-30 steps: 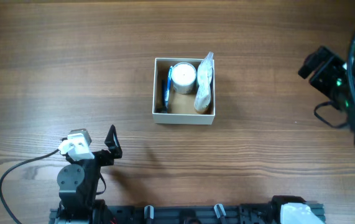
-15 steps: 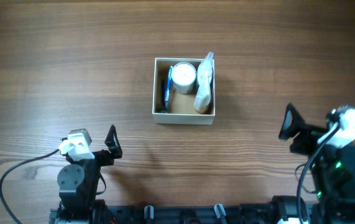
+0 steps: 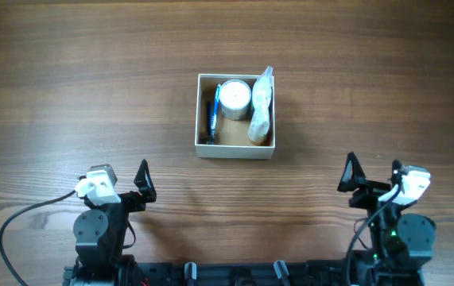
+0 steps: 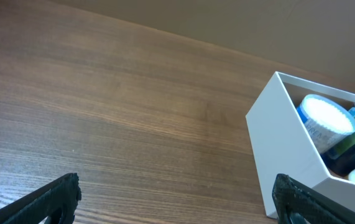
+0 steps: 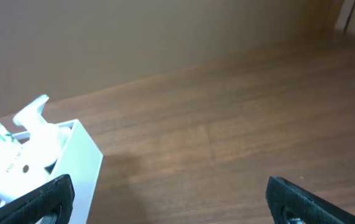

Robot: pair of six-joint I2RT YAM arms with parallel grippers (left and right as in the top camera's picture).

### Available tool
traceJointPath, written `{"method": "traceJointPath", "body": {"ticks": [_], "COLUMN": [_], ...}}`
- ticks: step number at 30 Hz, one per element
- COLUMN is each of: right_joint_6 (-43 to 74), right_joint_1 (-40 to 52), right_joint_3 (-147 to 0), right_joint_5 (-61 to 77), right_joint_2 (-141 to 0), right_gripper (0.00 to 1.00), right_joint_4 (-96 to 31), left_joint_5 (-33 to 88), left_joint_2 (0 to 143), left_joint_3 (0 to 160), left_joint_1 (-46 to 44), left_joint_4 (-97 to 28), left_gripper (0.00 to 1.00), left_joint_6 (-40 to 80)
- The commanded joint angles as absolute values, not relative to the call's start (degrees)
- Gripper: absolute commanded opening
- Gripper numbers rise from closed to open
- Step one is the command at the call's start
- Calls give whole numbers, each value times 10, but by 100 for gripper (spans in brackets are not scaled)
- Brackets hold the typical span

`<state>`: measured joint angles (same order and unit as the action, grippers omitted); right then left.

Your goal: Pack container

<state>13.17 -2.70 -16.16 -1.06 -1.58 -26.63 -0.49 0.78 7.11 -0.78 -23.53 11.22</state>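
The container (image 3: 234, 152), a square white-walled box with a tan inside, stands at the table's centre. It holds a white round jar (image 3: 234, 96), a blue item (image 3: 210, 115) and a pale pouch (image 3: 261, 107). My left gripper (image 3: 142, 181) is open and empty at the front left, well short of the box. My right gripper (image 3: 372, 179) is open and empty at the front right. In the left wrist view the open fingers (image 4: 177, 205) frame bare wood, with the box wall (image 4: 283, 143) at right. In the right wrist view the open fingers (image 5: 171, 202) frame bare wood, with the box wall (image 5: 81, 168) at left.
The wooden table (image 3: 67, 95) stretches all round the box. The arm bases and a black rail (image 3: 234, 274) line the front edge. A cable (image 3: 20, 218) loops beside the left arm.
My right arm has swung from the far right edge down to the front right of the table, its gripper now facing bare table right of the box. The left arm and the box have not moved.
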Motion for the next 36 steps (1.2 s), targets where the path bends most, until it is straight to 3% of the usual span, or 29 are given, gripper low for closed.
{"method": "traceJointPath", "body": {"ticks": [1, 8, 36], "right_joint_6": [137, 137, 137], "right_joint_1": [-29, -29, -29], "right_joint_3": [-111, -66, -66], "right_joint_5": [2, 20, 20], "right_joint_2": [-2, -2, -3], "right_gripper": [100, 100, 100], "right_joint_4": [-227, -178, -178], "left_joint_5": [0, 0, 0], "left_joint_2": [3, 3, 3], "left_joint_3": [70, 70, 70], "left_joint_1": [-4, -4, -4], "left_joint_4": [-233, -233, -233], "left_gripper": [100, 100, 100], "left_joint_6": [107, 107, 107]}}
